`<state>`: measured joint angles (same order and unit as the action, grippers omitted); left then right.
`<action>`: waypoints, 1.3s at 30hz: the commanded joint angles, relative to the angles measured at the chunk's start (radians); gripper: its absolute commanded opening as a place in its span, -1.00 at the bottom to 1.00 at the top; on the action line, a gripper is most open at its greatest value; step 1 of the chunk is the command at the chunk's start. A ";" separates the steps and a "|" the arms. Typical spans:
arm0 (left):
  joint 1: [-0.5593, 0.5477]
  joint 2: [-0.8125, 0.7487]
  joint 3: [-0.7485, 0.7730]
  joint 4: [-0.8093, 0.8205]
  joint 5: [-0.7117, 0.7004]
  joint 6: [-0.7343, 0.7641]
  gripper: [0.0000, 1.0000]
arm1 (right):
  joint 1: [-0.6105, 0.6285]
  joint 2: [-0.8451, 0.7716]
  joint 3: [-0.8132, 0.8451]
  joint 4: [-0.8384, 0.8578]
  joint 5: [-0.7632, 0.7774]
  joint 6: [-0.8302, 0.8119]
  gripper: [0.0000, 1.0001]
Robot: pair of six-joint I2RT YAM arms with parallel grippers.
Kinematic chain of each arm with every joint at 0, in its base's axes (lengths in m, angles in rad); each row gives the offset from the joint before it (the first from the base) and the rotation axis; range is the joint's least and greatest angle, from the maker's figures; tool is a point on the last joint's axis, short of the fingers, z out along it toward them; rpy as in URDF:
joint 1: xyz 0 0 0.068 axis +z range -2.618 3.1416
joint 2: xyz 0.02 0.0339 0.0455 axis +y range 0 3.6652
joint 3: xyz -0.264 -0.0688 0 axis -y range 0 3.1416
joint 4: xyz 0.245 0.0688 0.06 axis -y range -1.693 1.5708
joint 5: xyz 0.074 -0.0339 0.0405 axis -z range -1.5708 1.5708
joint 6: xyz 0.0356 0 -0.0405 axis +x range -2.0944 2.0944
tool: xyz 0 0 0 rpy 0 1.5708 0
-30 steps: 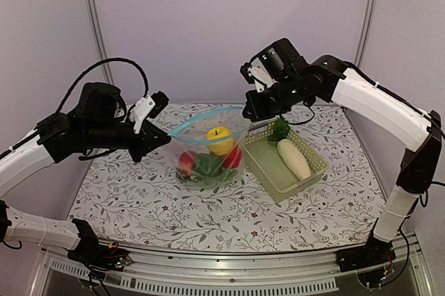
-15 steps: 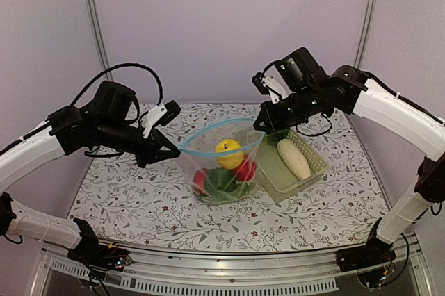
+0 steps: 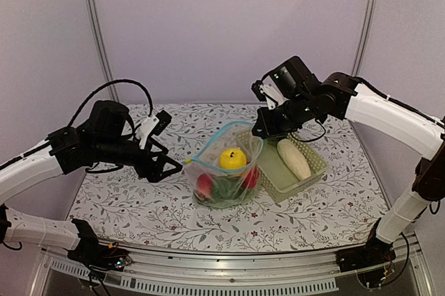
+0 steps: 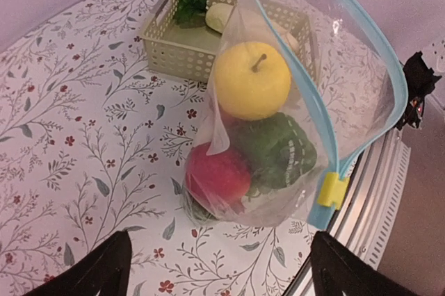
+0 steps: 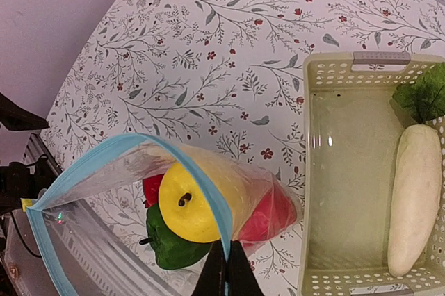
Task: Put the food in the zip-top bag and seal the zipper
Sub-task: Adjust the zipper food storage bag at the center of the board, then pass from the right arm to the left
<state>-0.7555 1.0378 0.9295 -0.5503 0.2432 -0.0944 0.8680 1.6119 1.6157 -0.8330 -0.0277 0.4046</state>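
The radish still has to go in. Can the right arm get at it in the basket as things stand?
Probably not right away: the right gripper is shut on the zipper. The radish lies uncovered in the basket close by, so nothing blocks it once it lets go.

At the centre of the frame the zip-top bag (image 3: 208, 171) is seen standing on the flower-patterned table (image 3: 125, 199), with its mouth spread open. Inside it a yellow apple (image 3: 232, 159) is seen uppermost, with red pieces (image 3: 204, 183) and a green piece (image 3: 224, 189) beneath. The upper right end of the zipper (image 3: 224, 132) is pinched by the right gripper (image 3: 261, 128). Its lower left end is met by the tips of the left gripper (image 3: 175, 164), though contact cannot be made out. Just right of the bag, a white radish (image 3: 294, 158) is seen lying in a pale green basket (image 3: 281, 192).
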 commanded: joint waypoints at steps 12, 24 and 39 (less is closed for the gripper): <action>-0.004 -0.199 -0.364 0.507 0.047 -0.217 0.73 | -0.008 0.047 0.036 0.025 0.021 0.043 -1.00; -0.084 -0.067 -0.315 0.606 0.112 -0.169 0.11 | -0.013 0.056 0.049 0.023 0.019 0.061 -1.00; -0.124 -0.009 -0.286 0.622 0.094 -0.154 -0.41 | -0.015 0.056 0.055 0.021 0.004 0.062 -1.00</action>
<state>-0.8574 1.0107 0.6113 0.0486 0.3420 -0.2592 0.8608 1.6550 1.6447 -0.8207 -0.0170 0.4568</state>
